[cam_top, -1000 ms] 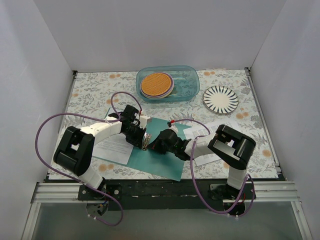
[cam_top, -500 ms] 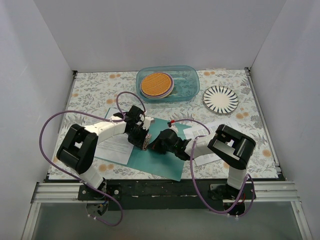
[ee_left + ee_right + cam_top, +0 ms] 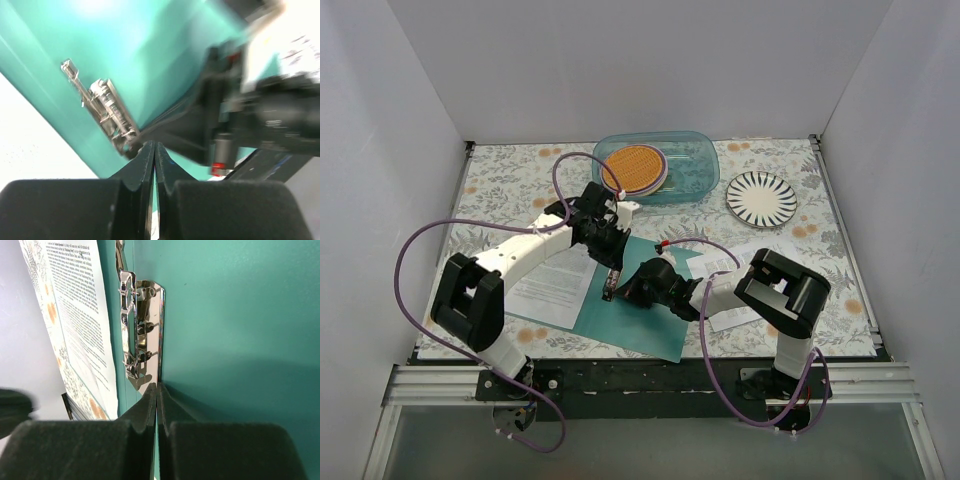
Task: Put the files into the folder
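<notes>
The teal folder (image 3: 640, 320) lies open on the table with its silver clip (image 3: 608, 291) at the spine. One printed sheet (image 3: 552, 285) lies on the folder's left half. More sheets (image 3: 722, 262) lie to the right, partly under my right arm. My left gripper (image 3: 611, 277) is shut and empty, its tips (image 3: 154, 146) raised well above the clip. My right gripper (image 3: 623, 294) is shut, and its tips (image 3: 157, 388) press on the folder (image 3: 235, 315) at the clip's base (image 3: 140, 335). The sheet (image 3: 75, 315) lies beyond the clip.
A clear blue container (image 3: 695, 165) holding an orange woven disc (image 3: 632, 168) stands at the back centre. A striped plate (image 3: 761, 198) sits at the back right. White walls close in the left, right and back sides.
My left arm has swung back and to the right, its wrist now farther from the near edge, with the fingers pointing down at the clip. My right arm has stayed put.
</notes>
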Controlling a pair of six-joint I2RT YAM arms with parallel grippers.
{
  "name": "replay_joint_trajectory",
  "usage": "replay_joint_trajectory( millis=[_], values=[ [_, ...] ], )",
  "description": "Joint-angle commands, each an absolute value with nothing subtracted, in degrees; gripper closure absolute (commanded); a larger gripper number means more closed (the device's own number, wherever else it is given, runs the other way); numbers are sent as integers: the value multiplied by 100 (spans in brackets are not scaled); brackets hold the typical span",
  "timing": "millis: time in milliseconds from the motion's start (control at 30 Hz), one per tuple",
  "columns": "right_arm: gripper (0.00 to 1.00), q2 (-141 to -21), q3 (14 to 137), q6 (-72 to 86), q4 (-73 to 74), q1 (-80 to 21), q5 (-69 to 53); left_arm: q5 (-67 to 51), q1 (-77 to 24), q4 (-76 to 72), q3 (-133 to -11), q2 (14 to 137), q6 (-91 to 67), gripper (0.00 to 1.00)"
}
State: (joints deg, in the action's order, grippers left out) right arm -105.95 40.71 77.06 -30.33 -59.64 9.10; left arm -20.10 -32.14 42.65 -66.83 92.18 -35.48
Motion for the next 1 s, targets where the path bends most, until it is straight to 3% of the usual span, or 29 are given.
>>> replay_joint_trajectory(
  millis=[0, 200, 367, 967],
  values=[
    [99, -11443, 3454, 7216, -193, -6029, 923, -2190, -3261, 4474, -7084, 8772, -3621, 100],
    [99, -11373, 3437, 7207, -176, -6021, 967, -1512, -2769, 4359, -7251, 8780, -3236, 100],
    [99, -11355, 3454, 7111, -228, -5985, 932, -1064, -2382, 4131, -6663, 9131, -2892, 100],
    [99, -11320, 4684, 5564, 430, -5019, 791, -466, -2355, 3902, -5344, 9150, -2935, 100]
  ],
)
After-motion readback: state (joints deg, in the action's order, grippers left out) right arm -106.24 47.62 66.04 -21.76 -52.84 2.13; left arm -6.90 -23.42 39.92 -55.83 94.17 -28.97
